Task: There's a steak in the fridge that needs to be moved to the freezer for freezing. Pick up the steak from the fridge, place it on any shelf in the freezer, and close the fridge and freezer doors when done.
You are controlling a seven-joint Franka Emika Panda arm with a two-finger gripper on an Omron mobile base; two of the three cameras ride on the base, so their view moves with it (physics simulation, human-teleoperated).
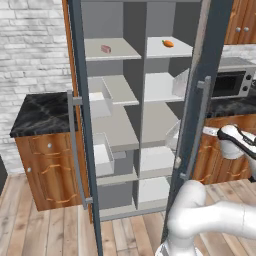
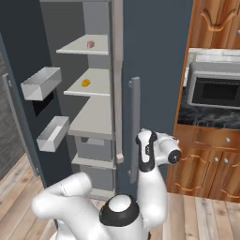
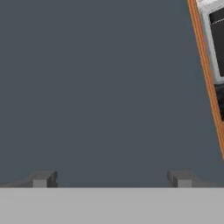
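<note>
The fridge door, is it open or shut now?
Open. The fridge door stands swung out, so the grey shelves and the carrot inside show.

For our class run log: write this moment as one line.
steak: top freezer shelf | carrot: top fridge shelf | doors: both open | gripper: open, empty, facing fridge door
</note>
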